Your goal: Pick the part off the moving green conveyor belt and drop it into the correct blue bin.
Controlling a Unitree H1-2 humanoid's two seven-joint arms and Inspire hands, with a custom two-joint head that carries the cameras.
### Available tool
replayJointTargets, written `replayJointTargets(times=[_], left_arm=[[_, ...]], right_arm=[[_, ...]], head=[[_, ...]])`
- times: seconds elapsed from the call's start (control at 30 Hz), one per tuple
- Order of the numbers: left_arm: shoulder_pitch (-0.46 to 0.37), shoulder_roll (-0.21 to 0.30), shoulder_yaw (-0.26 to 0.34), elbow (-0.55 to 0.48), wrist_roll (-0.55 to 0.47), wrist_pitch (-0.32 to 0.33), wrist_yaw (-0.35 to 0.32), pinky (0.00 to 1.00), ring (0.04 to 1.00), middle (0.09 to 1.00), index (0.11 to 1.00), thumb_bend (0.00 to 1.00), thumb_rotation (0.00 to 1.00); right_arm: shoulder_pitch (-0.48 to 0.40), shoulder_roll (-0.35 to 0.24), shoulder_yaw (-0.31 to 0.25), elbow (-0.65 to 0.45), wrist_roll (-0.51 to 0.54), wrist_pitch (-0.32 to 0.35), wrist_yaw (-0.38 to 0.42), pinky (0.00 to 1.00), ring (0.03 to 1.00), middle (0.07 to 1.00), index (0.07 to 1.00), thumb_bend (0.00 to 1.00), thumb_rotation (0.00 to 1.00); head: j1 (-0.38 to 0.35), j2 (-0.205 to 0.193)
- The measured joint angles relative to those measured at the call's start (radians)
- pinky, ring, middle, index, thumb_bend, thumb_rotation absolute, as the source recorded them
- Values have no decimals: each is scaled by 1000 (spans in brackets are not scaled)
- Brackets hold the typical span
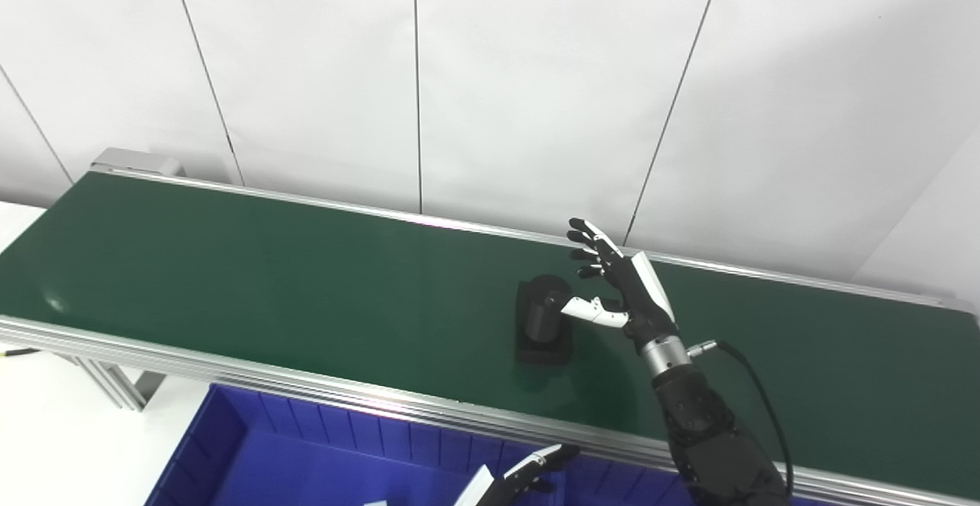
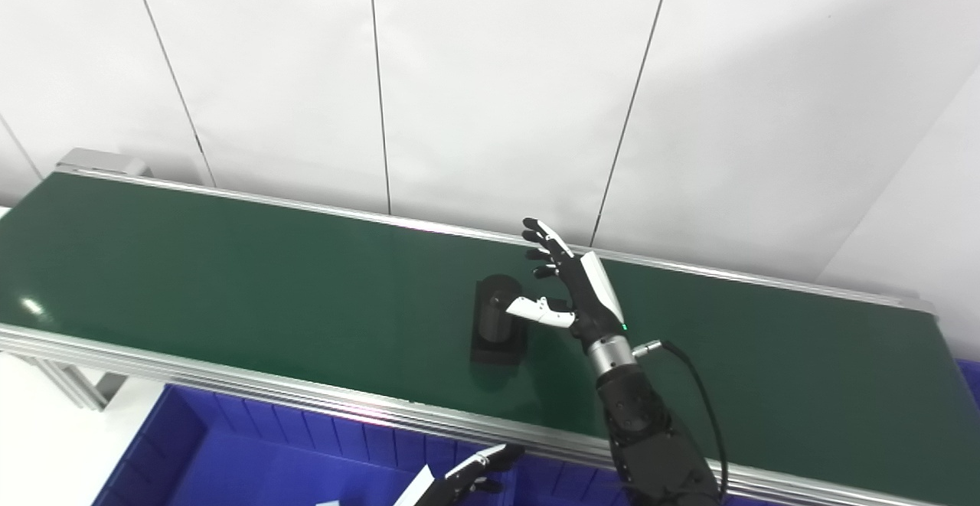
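Nearest, at the bottom edge: left hand (image 1: 528, 471), only its fingertips in view, hovering over the blue bin (image 1: 253, 445). Cannot tell how far open it is or whether it holds anything.

Beyond it, right hand (image 1: 624, 284) reaches out over the green conveyor belt (image 1: 230, 276). Fingers spread wide and pointing up and away, palm turned toward the part. Holds nothing. Thumb (image 1: 589, 309) sticks out sideways to the hand's left, its tip over or against the upper body of the part; contact cannot be confirmed from here.

Black part (image 1: 542, 326), a dark cylinder on a squarish base, sits on the belt just left of the right hand's palm, between the thumb and the near rail of the belt. Not lifted.

Blue bin lies below and to the left of the right hand, on the near side of the belt.
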Motion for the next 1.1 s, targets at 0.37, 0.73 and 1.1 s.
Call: replayJointTargets(times=[0.37,0.73,1.1], left_arm=[[8,1,0,-14,-3,0,0,791,884,902,873,1000,920],[9,3,2,-31,-3,0,-5,800,888,906,880,1000,923],[16,3,2,-35,-2,0,-7,812,894,910,887,1000,930]], right_arm=[[2,-27,19,31,-95,0,-87,596,700,796,801,981,416],[33,-27,38,30,-176,6,-191,355,435,532,575,725,94],[39,-27,62,-36,-234,120,-217,323,379,445,499,528,0]], head=[[-11,11],[-17,17],[-23,22]])
